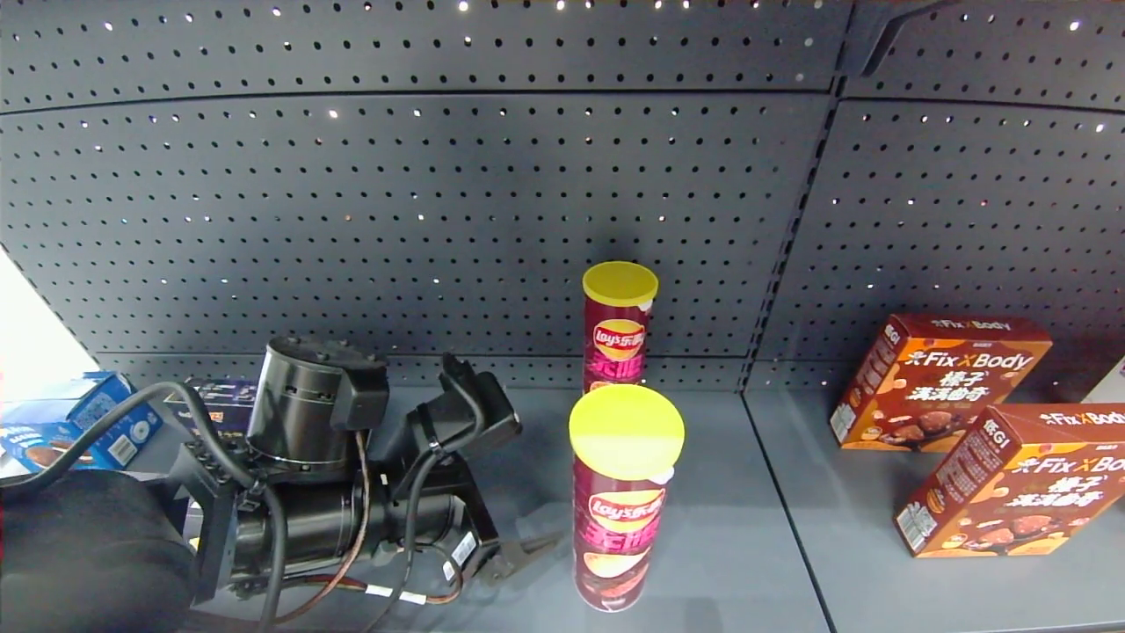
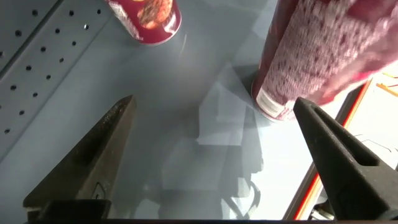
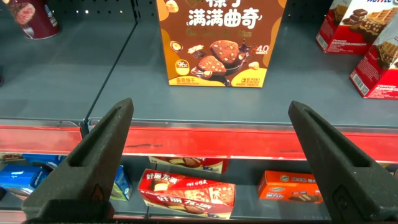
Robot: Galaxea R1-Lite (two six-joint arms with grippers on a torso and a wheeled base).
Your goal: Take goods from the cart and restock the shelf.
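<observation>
Two dark red chip cans with yellow lids stand upright on the grey shelf (image 1: 747,545). The front can (image 1: 624,501) (image 2: 311,56) is near the shelf edge and the back can (image 1: 618,330) (image 2: 146,18) is by the pegboard. My left gripper (image 1: 518,554) (image 2: 214,162) rests low on the shelf just left of the front can, open and holding nothing, apart from the can. My right gripper (image 3: 211,162) is open and empty out in front of the shelf, facing a brown cookie box (image 3: 217,43).
Two brown cookie boxes (image 1: 940,378) (image 1: 1019,479) stand on the shelf's right section past a divider. Blue boxes (image 1: 70,426) sit at the far left. A red shelf edge (image 3: 205,140) runs below, with more boxes (image 3: 186,193) on the lower shelf.
</observation>
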